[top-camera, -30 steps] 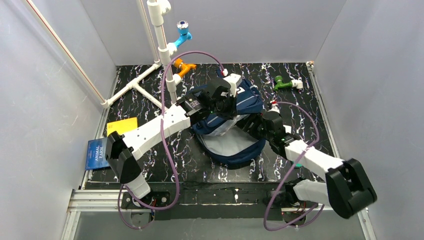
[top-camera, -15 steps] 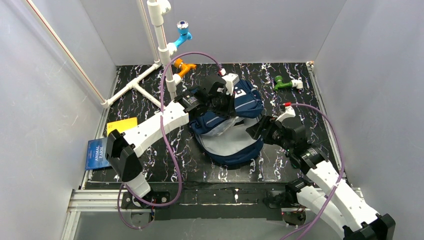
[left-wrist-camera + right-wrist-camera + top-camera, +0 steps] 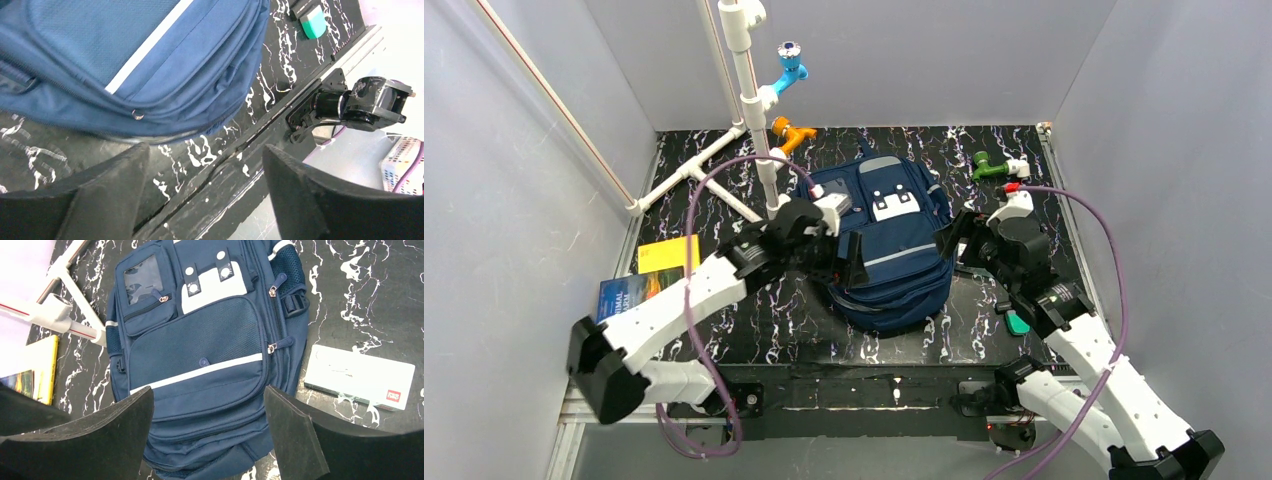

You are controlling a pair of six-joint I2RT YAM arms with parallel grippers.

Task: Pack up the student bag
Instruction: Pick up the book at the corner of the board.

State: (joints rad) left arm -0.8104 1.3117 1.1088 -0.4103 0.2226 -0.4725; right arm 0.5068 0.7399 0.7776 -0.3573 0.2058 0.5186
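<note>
Black marbled worktop (image 3: pixel 774 330) carries the student bag (image 3: pixel 886 240) flat at its middle, pockets up. Both my jaws are released and empty, the left at the bag's near-left edge and the right just off its right side. With the yellow book (image 3: pixel 667 253) well apart on the left and the white box (image 3: pixel 359 376) beside the bag, I judge packing unfinished: next I open the bag's mouth and fetch one.
</note>
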